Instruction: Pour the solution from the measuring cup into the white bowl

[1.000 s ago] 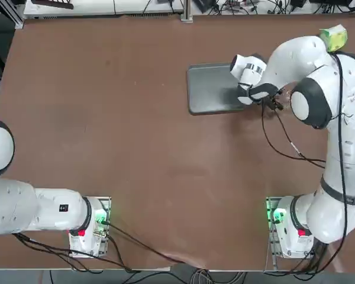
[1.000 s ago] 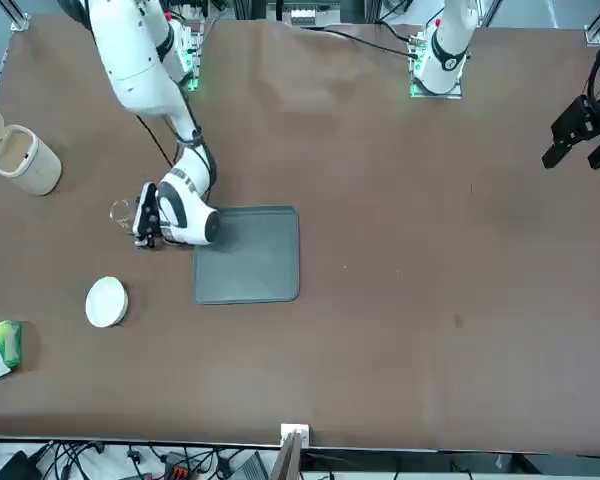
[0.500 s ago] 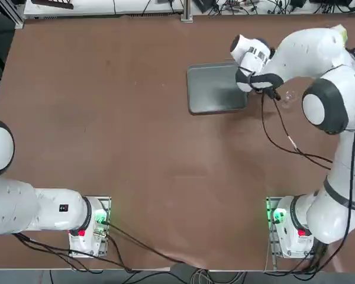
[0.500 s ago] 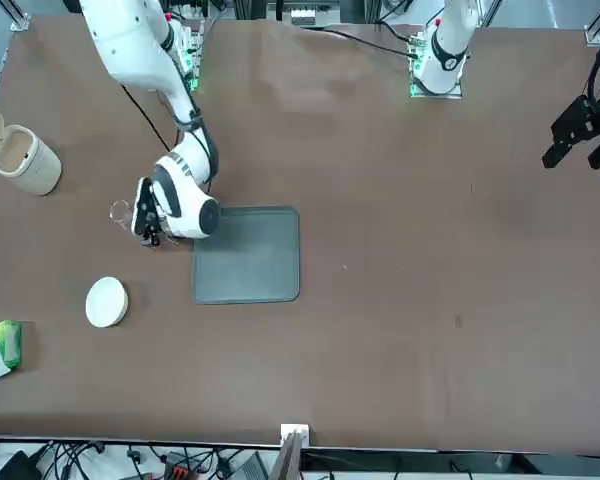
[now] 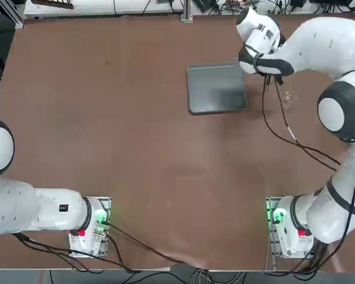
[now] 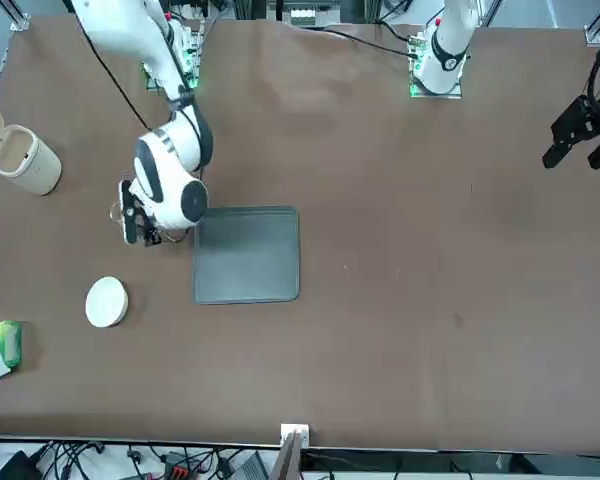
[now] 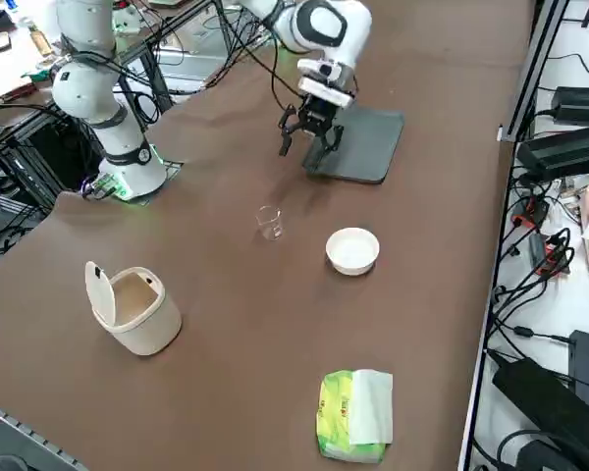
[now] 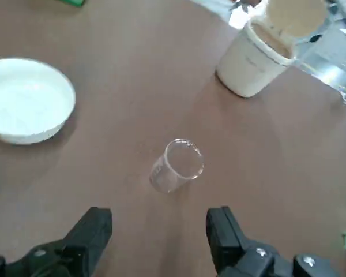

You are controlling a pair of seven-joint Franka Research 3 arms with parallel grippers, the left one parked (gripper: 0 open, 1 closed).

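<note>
Your right gripper (image 7: 307, 135) hangs beside the grey tray, jaws spread and empty. The white bowl (image 7: 352, 249) sits nearby, and beside it the measuring cup (image 7: 269, 222) stands upright, mouth up; you cannot make out any liquid inside.

white bowl (image 8: 24, 101) cut off at edge, cup's contents indiscernible

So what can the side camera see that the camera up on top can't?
Only the right side view shows the white bowl, the white lidded container and the yellow-green packet. Only the top view shows the parked left arm. Both show the grey tray, the measuring cup standing upright on the brown table, and the open right gripper, which holds nothing.
</note>
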